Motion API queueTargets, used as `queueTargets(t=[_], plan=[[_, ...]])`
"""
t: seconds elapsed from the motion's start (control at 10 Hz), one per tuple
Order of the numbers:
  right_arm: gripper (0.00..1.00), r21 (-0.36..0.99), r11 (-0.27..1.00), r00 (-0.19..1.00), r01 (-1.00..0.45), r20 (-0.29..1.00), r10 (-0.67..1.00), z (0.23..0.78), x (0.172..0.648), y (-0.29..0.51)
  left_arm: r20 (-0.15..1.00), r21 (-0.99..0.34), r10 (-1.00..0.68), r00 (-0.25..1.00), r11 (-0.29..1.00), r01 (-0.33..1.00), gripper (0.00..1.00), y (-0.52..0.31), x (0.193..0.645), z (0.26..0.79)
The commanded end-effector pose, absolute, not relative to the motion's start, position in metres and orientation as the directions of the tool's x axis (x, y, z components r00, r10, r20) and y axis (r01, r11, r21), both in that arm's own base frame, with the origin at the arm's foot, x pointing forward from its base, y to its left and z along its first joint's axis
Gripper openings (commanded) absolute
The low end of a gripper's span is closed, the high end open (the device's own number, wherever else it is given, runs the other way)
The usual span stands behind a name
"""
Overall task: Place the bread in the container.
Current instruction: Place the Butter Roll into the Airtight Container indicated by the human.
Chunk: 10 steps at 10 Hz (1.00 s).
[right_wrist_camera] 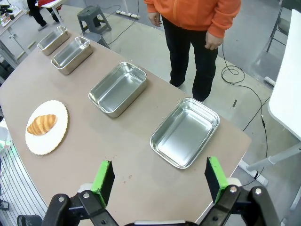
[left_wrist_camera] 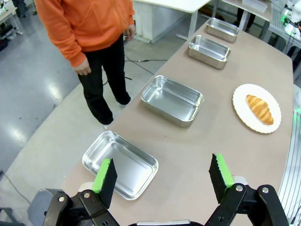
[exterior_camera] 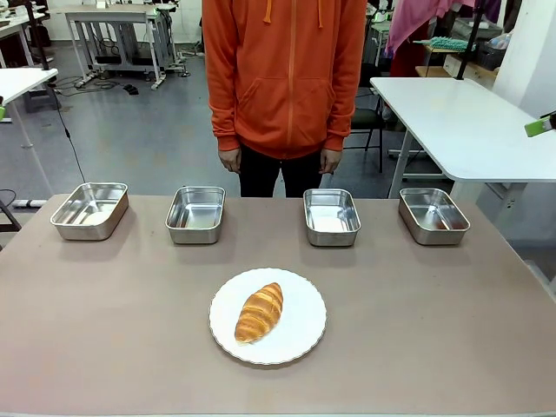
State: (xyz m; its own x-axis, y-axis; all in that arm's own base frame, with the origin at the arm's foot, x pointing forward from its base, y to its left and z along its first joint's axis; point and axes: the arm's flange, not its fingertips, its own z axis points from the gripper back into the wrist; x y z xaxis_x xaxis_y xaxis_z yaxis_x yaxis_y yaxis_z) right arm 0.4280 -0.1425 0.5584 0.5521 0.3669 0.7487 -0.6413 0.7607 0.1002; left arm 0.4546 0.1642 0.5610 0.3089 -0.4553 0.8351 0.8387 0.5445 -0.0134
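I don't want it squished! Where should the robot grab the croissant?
Probably the thick middle of the croissant, coming straight down from above. It lies flat on the white plate with both ends tapering thin, so a pinch across its narrow width, turned to match its slant, should hold best.

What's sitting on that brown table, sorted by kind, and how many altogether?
Steel pans: 4
White plate: 1
Croissant: 1
Total: 6
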Motion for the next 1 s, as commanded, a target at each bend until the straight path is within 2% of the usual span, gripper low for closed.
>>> queueTargets(t=[0.0, 0.9], plan=[[1.00, 0.104, 0.756, 0.542, -0.647, 0.759, 0.360, 0.5588, 0.4289, -0.1420, 0.833, -0.008, -0.461, 0.305, 0.542, 0.840, 1.00, 0.1634, 0.4540, 0.5623], [1.00, 0.104, 0.756, 0.542, -0.647, 0.759, 0.360, 0.5588, 0.4289, -0.1420, 0.833, -0.008, -0.461, 0.305, 0.542, 0.840, 1.00, 0.1634, 0.4540, 0.5623]])
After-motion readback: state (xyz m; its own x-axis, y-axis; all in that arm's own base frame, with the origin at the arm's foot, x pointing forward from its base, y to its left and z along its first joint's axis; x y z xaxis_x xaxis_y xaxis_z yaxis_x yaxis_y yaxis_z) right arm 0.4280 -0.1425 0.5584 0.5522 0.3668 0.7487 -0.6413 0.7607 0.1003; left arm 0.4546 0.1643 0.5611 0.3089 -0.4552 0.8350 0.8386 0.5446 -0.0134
